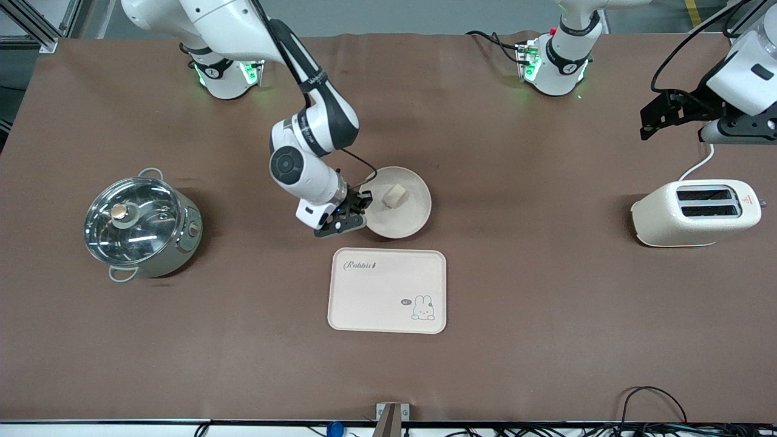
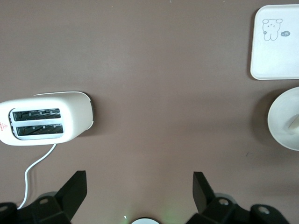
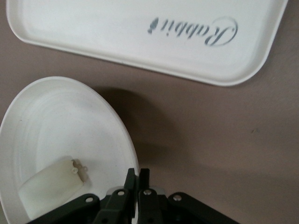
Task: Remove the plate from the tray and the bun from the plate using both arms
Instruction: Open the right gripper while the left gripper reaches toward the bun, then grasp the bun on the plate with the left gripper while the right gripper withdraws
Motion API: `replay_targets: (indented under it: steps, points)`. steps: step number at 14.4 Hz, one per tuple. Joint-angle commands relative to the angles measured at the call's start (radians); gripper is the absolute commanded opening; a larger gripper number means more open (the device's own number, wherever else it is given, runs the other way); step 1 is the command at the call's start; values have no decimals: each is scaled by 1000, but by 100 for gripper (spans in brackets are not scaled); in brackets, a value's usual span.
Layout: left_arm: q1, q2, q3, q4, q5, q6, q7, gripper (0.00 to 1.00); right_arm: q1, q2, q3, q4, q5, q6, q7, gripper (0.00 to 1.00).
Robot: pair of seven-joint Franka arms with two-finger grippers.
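The round cream plate (image 1: 408, 212) is held a little above the brown table, just farther from the front camera than the rabbit tray (image 1: 387, 290). The small pale bun (image 1: 393, 195) lies in the plate. My right gripper (image 1: 359, 213) is shut on the plate's rim at the edge toward the right arm's end. In the right wrist view the fingers clamp the rim of the plate (image 3: 56, 121), with the bun (image 3: 51, 184) inside. My left gripper (image 1: 652, 121) is open and empty, up in the air above the toaster's end of the table, and waits. Its fingers (image 2: 74, 189) are wide apart.
A cream toaster (image 1: 698, 211) with a white cord stands toward the left arm's end. A steel pot with a glass lid (image 1: 138, 227) stands toward the right arm's end. The tray (image 2: 275, 42) and plate (image 2: 285, 119) also show in the left wrist view.
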Motion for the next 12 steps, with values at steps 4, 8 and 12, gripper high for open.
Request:
replay_targets:
  steps: [4,8,12]
  points:
    - [-5,122,-88,-5,14,10,-186,100,15,-42,-5,-110,-10,93,-48,8]
    - [-9,222,-199,-44,14,105,-402,100,-21,-42,-5,-107,-7,79,-30,100]
    - [-63,369,-292,-44,14,209,-681,100,-60,-118,-13,-58,-7,-29,116,100]
